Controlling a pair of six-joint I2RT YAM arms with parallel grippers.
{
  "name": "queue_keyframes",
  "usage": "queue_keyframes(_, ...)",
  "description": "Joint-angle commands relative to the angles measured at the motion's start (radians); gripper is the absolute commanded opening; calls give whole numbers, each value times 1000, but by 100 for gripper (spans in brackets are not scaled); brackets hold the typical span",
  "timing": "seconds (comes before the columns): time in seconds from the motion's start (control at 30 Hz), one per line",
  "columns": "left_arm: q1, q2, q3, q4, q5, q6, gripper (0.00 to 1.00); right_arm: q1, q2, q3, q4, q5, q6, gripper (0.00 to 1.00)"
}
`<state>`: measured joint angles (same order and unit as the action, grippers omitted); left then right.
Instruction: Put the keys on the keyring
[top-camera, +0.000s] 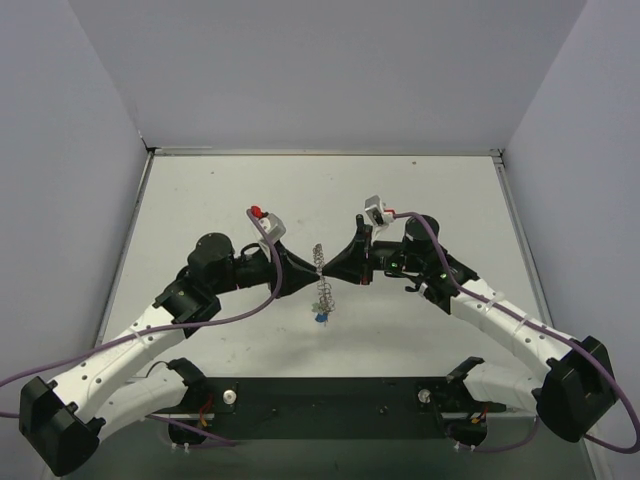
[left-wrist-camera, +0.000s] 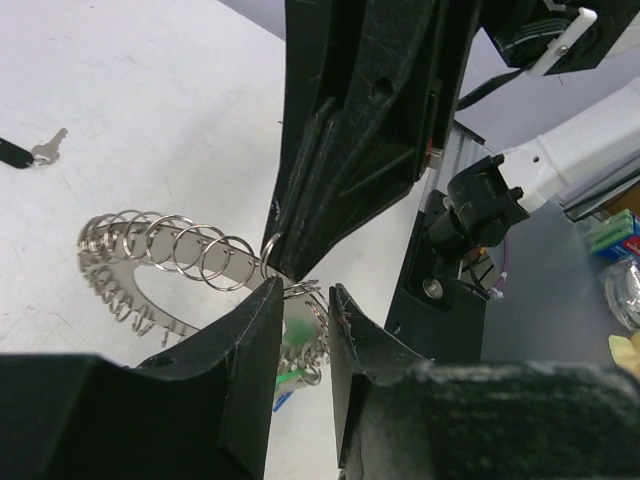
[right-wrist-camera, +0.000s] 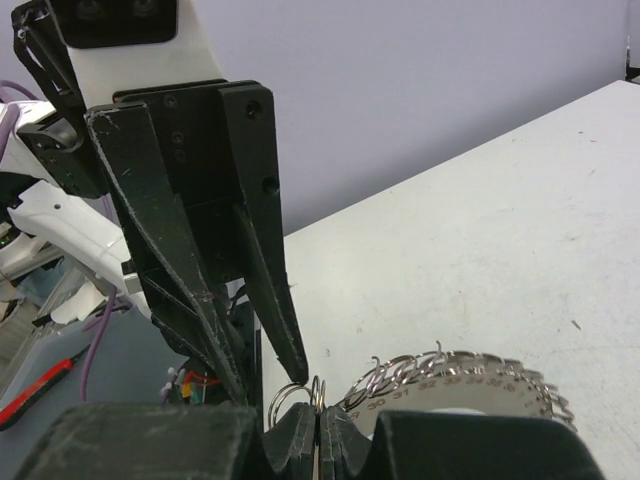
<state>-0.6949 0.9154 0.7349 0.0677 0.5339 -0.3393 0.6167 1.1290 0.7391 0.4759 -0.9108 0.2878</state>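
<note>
**A:** Which step am I watching?

**B:** I am reading it as mid-threading. A cluster of keys is hanging under the keyring. I am holding the keyring off the surface, over the table's middle, edge-on between the two arms. The right gripper is clamping the ring's rim, jaws pressed together on it. The left gripper is facing it with its jaws partly apart around one of the small split rings. I cannot tell whether it is pinching that loop or only bracketing it.

**A:** And next?

**B:** I am judging that the left needs to work a loop open without twisting the ring out of the right's clamp. That is asking for a fine, slow move.

**A:** Counts?

**B:** One keyring, two grippers. In the cluster I am making out green heads and one blue head, too bunched to count surely. Farther off, seemingly towards the far edge, one black-headed key is lying alone on the table, not yet on the ring.
</note>
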Motion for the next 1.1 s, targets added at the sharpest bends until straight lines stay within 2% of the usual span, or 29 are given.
queue_keyframes(0.0, -6, -13, -5, 58, 90, 23, 35, -17, -35, 0, 141, -11, 14, 0)
queue_keyframes(0.1, -5, -47, -22, 76, 77, 10, 37, -26, -37, -10, 196, -40, 48, 0)
queue_keyframes(0.2, 6, -85, -46, 92, 8, -16, 46, -35, -37, -17, 236, -63, 71, 0)
queue_keyframes(0.23, 12, -90, -54, 99, 3, -24, 52, -34, -38, -15, 240, -68, 73, 0)
queue_keyframes(0.33, 29, -107, -89, 156, 17, -67, 61, -35, -44, -15, 247, -77, 77, 0)
queue_keyframes(0.43, 40, -107, -138, 250, 56, -121, 62, -38, -57, -15, 250, -80, 82, 0)
queue_keyframes(0.53, 55, -92, -207, 421, 110, -202, 61, -38, -66, -14, 260, -91, 90, 0)
queue_keyframes(0.57, 58, -84, -225, 525, 123, -223, 61, -37, -70, -12, 265, -92, 97, 0)
queue_keyframes(0.7, 80, -37, -285, 743, 173, -347, 60, -38, -84, -17, 285, -102, 111, 0)
queue_keyframes(0.83, 112, 19, -339, 1060, 241, -454, 60, -37, -92, -14, 288, -114, 117, 0)
queue_keyframes(0.93, 123, 65, -365, 1226, 259, -516, 59, -37, -94, -18, 297, -117, 123, 0)
queue_keyframes(1.07, 123, 128, -353, 1285, 284, -563, 57, -38, -95, -17, 310, -120, 132, 0)
